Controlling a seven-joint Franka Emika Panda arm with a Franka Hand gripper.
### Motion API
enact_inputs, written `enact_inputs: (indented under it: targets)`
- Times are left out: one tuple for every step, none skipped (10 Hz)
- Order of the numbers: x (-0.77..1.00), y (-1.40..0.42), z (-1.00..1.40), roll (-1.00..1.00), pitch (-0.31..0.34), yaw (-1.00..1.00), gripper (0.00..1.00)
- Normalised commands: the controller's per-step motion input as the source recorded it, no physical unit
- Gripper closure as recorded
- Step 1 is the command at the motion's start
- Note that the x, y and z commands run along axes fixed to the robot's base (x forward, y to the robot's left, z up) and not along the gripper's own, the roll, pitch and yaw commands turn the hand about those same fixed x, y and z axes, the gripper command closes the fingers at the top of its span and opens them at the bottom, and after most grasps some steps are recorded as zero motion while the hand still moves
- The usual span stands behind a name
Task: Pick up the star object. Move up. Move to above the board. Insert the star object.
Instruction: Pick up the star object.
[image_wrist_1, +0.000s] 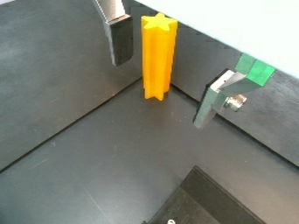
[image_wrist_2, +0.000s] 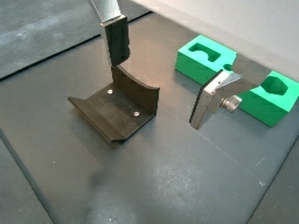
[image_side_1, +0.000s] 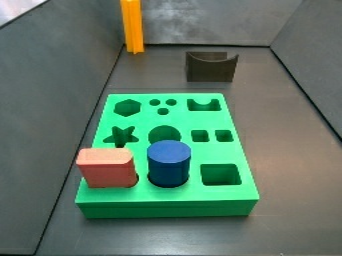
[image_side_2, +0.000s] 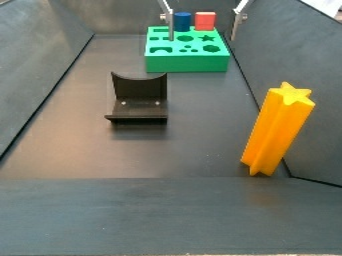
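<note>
— What do we see in the wrist view facing the corner?

— We see the gripper (image_wrist_1: 163, 77) with its two silver fingers spread wide and nothing between the pads. The star object (image_wrist_1: 158, 56) stands upright on the dark floor beyond them, in the gap as seen from here, close against the wall corner. We cannot tell from this picture whether the fingers are level with it or short of it. A bit of green shows behind one finger (image_wrist_1: 216, 98).

— And in the wrist view that faces the other way?

— There the gripper (image_wrist_2: 162, 80) is again wide open and holds nothing. Below it sits the fixture (image_wrist_2: 117, 105), a dark curved bracket on its plate. Past one finger we see a corner of the board (image_wrist_2: 208, 58), green, with cut-outs in it.

— What do we get from the side view looking over the board?

— The board (image_side_1: 123, 190) lies near the camera. A red rounded block (image_side_1: 107, 168) and a blue cylinder (image_side_1: 168, 164) stand on its near edge. The star-shaped hole is empty. Far off, the star object (image_side_1: 132, 24) stands in the back corner, and the fixture (image_side_1: 210, 65) sits near it to the right. We do not see the gripper here.

— And the last side view?

— The star object (image_side_2: 275, 130) is close to us, upright by the right wall. The fixture (image_side_2: 136, 97) is mid-floor, the board (image_side_2: 187, 55) at the far end with the blue cylinder (image_side_2: 181, 18) and red rounded block (image_side_2: 205, 19) on it. The gripper's two fingers show at the top of this picture, near the board.
</note>
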Motion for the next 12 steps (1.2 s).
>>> enact_inputs:
  targets:
    - [-0.05, 0.04, 0.0, 0.0, 0.0, 0.0, 0.0]
    - [-0.8, 0.12, -0.35, -0.12, -0.254, -0.23, 0.0]
    - [-0.88, 0.46, -0.18, 0.0, -0.116, -0.3, 0.0]
    - [-0.94, 0.6, -0.2, 0.0, -0.107, -0.16, 0.0]
    - [-0.94, 0.63, -0.2, 0.0, -0.103, -0.14, 0.0]
    - [-0.9, 0.71, -0.19, 0.0, -0.096, -0.08, 0.0]
    - [-0.86, 0.75, -0.16, 0.0, -0.083, -0.05, 0.0]
    - [-0.84, 0.77, -0.12, 0.0, -0.076, -0.02, 0.0]
    - [-0.81, 0.79, -0.06, 0.0, -0.071, -0.01, 0.0]
    - [-0.81, 0.77, -0.03, 0.0, -0.067, -0.05, 0.0]
    - [-0.54, 0.45, -0.08, -0.04, -0.099, -0.14, 0.0]
    - [-0.04, 0.02, -0.02, 0.0, -0.014, 0.0, 0.0]
